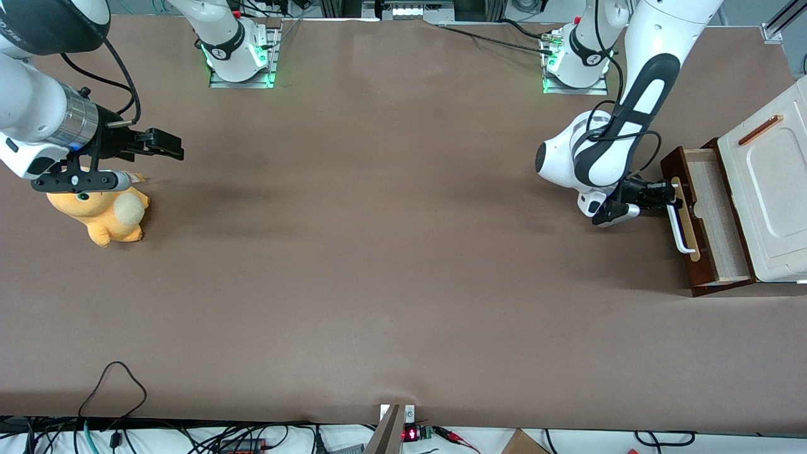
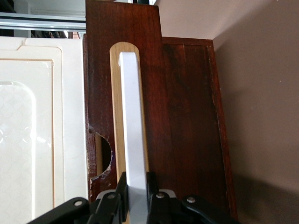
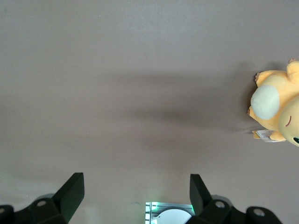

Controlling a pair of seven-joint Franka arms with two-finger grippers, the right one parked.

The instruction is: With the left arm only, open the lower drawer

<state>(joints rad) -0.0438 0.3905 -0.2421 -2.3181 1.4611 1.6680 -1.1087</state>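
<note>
Front view: The cabinet (image 1: 772, 189) stands at the working arm's end of the table (image 1: 378, 252). Its cream-white top carries a small copper strip (image 1: 760, 129). The lower drawer (image 1: 712, 217) is pulled partway out from under the cabinet top, exposing its pale wood inside. The dark reddish-brown drawer front faces the middle of the table, with a white bar handle (image 1: 678, 230) mounted on a pale wood strip. The left arm (image 1: 621, 126) reaches down from its base toward the drawer front. The gripper (image 1: 672, 195) is at the end of the handle that lies farther from the front camera, in contact with the bar. A yellow plush toy (image 1: 104, 217) lies toward the parked arm's end of the table, well apart from the cabinet.

Left wrist view: The gripper (image 2: 135, 189) is clamped on the handle (image 2: 133, 130); one black finger sits on each side of the white bar and both press against it. The bar runs along the pale wood strip (image 2: 116, 116), which is set into the dark drawer front (image 2: 187, 116). A half-round notch (image 2: 103, 156) is cut into the edge of the drawer front just beside the strip. The cream-white cabinet top (image 2: 32, 130) lies alongside the drawer front.

Right wrist view: The plush toy (image 3: 275, 112) lies on the brown table surface (image 3: 117, 93). The drawer and the gripper do not appear here.
</note>
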